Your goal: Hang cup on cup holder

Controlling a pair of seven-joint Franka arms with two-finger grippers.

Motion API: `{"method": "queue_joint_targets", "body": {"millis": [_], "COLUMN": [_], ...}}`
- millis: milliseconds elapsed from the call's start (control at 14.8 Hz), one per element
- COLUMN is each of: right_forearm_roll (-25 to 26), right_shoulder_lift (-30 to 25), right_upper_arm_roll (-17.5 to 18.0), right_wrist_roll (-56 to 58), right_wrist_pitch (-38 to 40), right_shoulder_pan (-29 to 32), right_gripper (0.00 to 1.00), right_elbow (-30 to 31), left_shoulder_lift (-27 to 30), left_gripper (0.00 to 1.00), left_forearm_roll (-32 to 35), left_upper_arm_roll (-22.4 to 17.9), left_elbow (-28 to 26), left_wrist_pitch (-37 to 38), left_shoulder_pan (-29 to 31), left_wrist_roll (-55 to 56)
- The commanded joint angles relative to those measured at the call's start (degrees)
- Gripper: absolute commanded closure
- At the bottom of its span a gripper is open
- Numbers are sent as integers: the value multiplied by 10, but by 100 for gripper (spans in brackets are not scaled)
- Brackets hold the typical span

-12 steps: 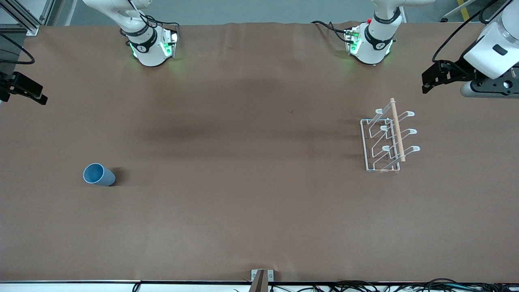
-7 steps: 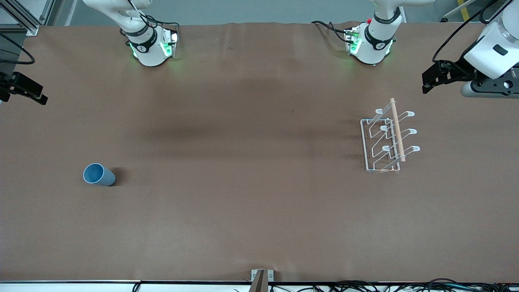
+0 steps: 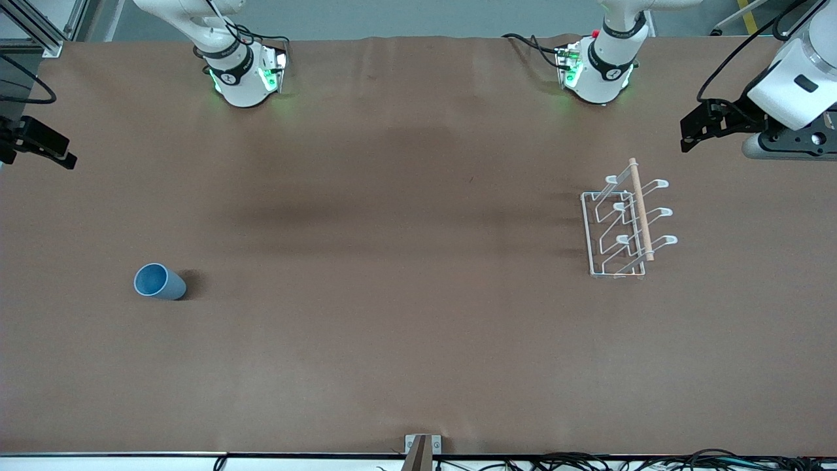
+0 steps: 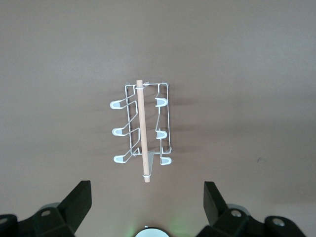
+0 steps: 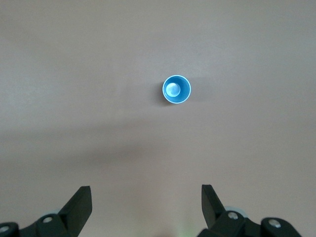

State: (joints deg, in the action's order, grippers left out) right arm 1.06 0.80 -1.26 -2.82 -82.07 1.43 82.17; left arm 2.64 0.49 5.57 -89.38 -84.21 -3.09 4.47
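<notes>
The work surface is a wide table (image 3: 405, 340) covered edge to edge by a matte brown sheet; faint creases run across the sheet near the table edge farthest from the front camera. Broad soft shadows lie in bands across the middle of the sheet. Above that edge, a strip of grey-green floor (image 3: 418, 16) is visible. An aluminium frame profile (image 3: 39, 29) stands at the corner toward the right arm's end of the table. A yellow floor marking (image 3: 745, 13) shows at the corner toward the left arm's end. Along the nearest edge runs a white strip, with a small metal bracket (image 3: 422, 445) at its middle and loose black cables (image 3: 588, 463) (bundled, partly cut off by the view).
</notes>
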Motion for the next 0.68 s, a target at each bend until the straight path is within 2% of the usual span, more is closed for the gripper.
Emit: {"method": "queue_joint_targets", "body": {"millis": [0, 339, 610], "right_forearm_roll": [7, 6, 6], "right_shoulder_lift": [8, 74, 106], "right_upper_arm_roll": [6, 6, 6], "right_wrist_roll": [6, 7, 32], "right_wrist_pitch": [-15, -89, -227], "right_shoulder_pan": [16, 35, 62], "right_gripper": [2, 2, 2], "right_elbow": [6, 22, 113], "left_shoulder_lift": [-7, -7, -7], "left_gripper": [0, 0, 0], "left_forearm_roll": [-6, -4, -4], "left_upper_arm_roll": [-4, -3, -3], "left_elbow": [12, 12, 12], "left_wrist_pitch": [-2, -2, -2], "left_shoulder_pan": [-2, -2, -3], "left_wrist_roll": [-3, -3, -3]}}
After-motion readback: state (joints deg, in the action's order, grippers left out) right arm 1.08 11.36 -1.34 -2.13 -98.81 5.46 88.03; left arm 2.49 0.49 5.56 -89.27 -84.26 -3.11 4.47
